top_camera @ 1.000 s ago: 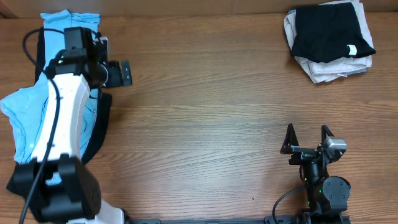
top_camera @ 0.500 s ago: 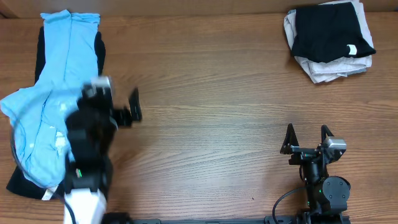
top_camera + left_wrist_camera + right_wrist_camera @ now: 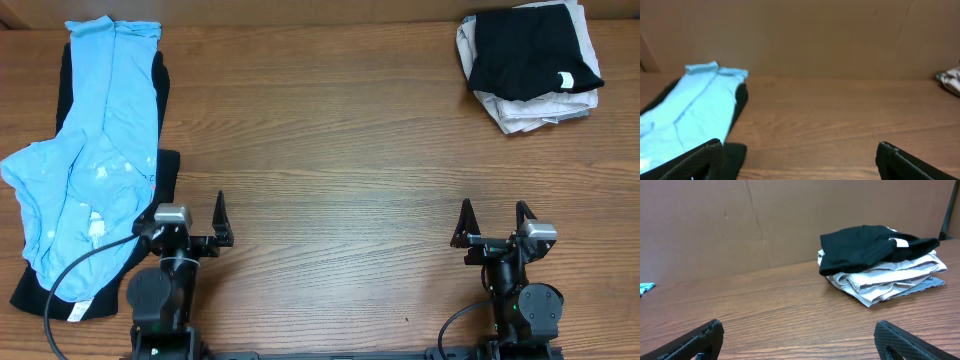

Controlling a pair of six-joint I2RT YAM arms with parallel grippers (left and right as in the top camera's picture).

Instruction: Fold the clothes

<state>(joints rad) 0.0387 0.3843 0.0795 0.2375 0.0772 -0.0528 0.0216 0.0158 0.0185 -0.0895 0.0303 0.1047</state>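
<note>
On the wood-grain table [image 3: 330,150], the left gripper [image 3: 182,228] and right gripper [image 3: 493,225] stand wide open, holding nothing, while a folded black garment [image 3: 520,55] with a white label [image 3: 566,79] tops a pale creased stack [image 3: 530,112] far right and a rumpled light-blue garment [image 3: 90,170] drapes black cloth [image 3: 166,185] at left.

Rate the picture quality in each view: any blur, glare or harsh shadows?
Overhead: sharp and evenly lit, no motion blur, no harsh glare on the wooden table. Left wrist: softer, washed out; the light blue garment lacks fine detail, and the fingers are dark at the bottom corners. Right wrist: crisper; the folded stack shows clear creases.
</note>
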